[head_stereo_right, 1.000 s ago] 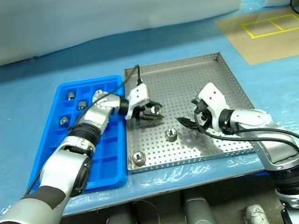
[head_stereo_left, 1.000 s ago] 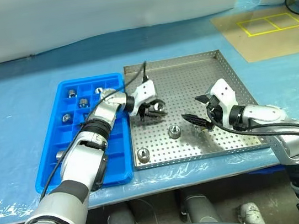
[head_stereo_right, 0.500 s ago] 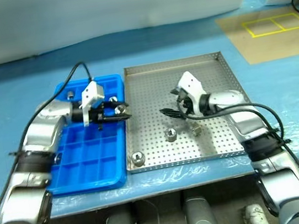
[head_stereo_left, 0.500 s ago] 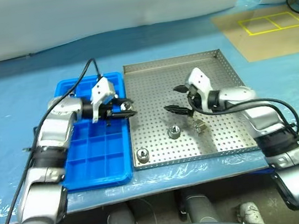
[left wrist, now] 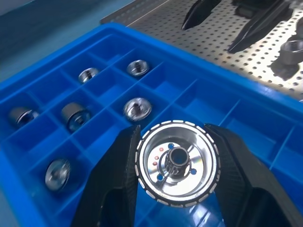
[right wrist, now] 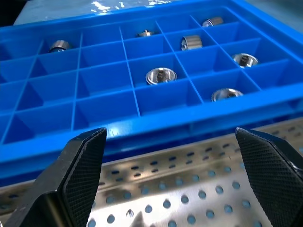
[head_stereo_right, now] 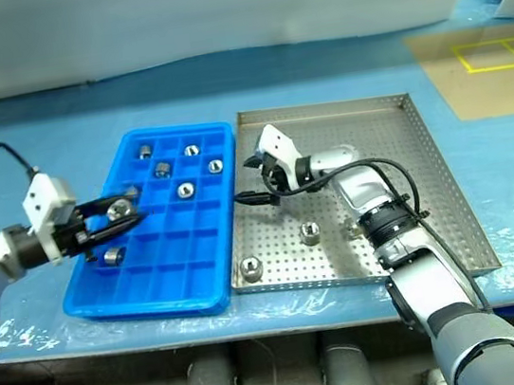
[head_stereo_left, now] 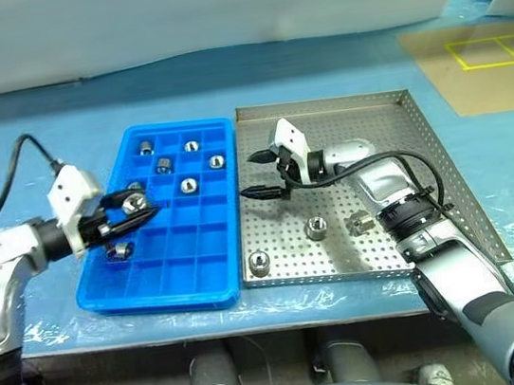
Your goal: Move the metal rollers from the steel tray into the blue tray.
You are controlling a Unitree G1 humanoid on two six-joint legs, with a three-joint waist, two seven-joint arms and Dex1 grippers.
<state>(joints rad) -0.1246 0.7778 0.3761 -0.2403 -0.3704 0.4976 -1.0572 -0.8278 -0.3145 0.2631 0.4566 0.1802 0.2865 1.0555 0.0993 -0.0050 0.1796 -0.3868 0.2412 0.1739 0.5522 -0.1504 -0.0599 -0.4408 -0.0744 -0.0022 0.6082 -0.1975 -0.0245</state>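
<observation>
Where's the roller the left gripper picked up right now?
In the head views, the roller is clamped in the left gripper over the blue tray's left side, just above another roller lying in a compartment.

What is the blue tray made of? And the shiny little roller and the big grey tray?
The blue tray looks like smooth moulded plastic: bright even colour, soft sheen. The roller in the left tool looks like polished metal, mirror-bright. The steel tray looks like dull grey sheet metal, punched with rows of holes.
</observation>
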